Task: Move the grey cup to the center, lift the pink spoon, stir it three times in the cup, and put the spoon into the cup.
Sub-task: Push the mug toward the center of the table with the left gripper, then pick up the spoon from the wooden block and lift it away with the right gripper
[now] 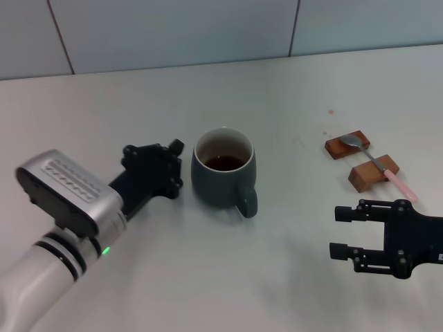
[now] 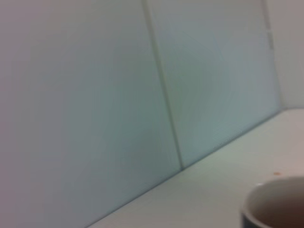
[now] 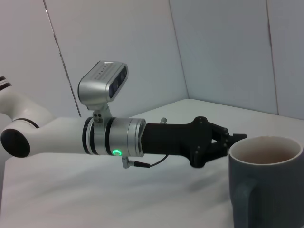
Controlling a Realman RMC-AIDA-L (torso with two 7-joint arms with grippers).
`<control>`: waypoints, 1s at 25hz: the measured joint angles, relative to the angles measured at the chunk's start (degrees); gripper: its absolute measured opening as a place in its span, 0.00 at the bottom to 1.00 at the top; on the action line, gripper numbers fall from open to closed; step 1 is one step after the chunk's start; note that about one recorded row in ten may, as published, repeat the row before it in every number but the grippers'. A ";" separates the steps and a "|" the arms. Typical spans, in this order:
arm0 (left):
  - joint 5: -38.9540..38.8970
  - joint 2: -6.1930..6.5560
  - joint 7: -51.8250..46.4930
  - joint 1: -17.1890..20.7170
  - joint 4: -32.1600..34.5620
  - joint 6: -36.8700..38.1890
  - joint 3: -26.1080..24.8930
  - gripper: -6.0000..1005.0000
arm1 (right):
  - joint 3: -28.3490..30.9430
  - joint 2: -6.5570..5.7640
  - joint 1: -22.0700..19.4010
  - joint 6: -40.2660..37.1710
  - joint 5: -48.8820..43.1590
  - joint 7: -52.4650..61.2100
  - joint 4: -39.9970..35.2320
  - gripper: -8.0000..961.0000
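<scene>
The grey cup (image 1: 223, 173) stands mid-table with dark liquid inside and its handle toward the front right. It also shows in the right wrist view (image 3: 266, 185), and its rim shows in the left wrist view (image 2: 278, 204). My left gripper (image 1: 178, 168) is shut right beside the cup's left side, not holding it; it also shows in the right wrist view (image 3: 233, 142). The pink spoon (image 1: 377, 164) lies across two brown wooden blocks at the right. My right gripper (image 1: 340, 232) is open and empty, in front of the spoon.
The two wooden blocks (image 1: 347, 146) (image 1: 374, 173) sit at the right of the table. A tiled wall (image 1: 208, 28) runs behind the table. My left arm (image 3: 114, 137) stretches across the right wrist view.
</scene>
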 joint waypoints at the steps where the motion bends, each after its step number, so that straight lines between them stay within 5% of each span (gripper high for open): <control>1: 0.02 0.13 -1.93 0.15 0.73 0.14 -0.30 0.00 | 0.00 0.00 -0.01 0.00 0.02 0.00 0.00 0.69; 4: 0.96 0.57 -11.34 0.44 5.16 1.64 -0.20 0.00 | 0.00 0.00 -0.02 0.00 0.07 -0.05 0.00 0.69; 5: 5.04 0.77 -22.92 0.95 11.77 3.94 0.25 0.00 | 0.00 0.00 -0.02 0.00 0.08 -0.08 0.00 0.69; 8: 6.30 0.78 -25.76 1.15 13.55 4.56 0.29 0.00 | 0.00 0.00 -0.02 0.00 0.09 -0.09 0.00 0.69; 9: 12.26 0.82 -37.09 2.07 21.61 7.98 0.35 0.00 | 0.00 0.00 -0.02 -0.01 0.09 -0.11 0.00 0.69; 17: 22.54 2.01 -55.63 4.95 38.86 23.45 6.91 0.00 | 0.09 -0.01 -0.04 0.00 0.15 -0.19 0.00 0.69; 19: 22.86 3.71 -62.06 7.80 45.70 31.35 13.37 0.00 | 0.13 -0.07 -0.14 0.00 0.17 -0.18 0.00 0.69; 21: 22.86 3.71 -62.06 7.80 45.70 31.35 13.37 0.00 | 0.17 -0.12 -0.18 -0.01 0.18 -0.02 0.00 0.69; 24: 22.91 7.48 -65.03 10.85 47.96 39.87 14.87 0.00 | 0.18 -0.16 -0.19 -0.06 0.18 0.20 0.00 0.69; 25: 22.91 7.48 -65.03 10.85 47.96 39.87 14.87 0.00 | 0.19 -0.16 -0.19 -0.07 0.18 0.21 0.00 0.69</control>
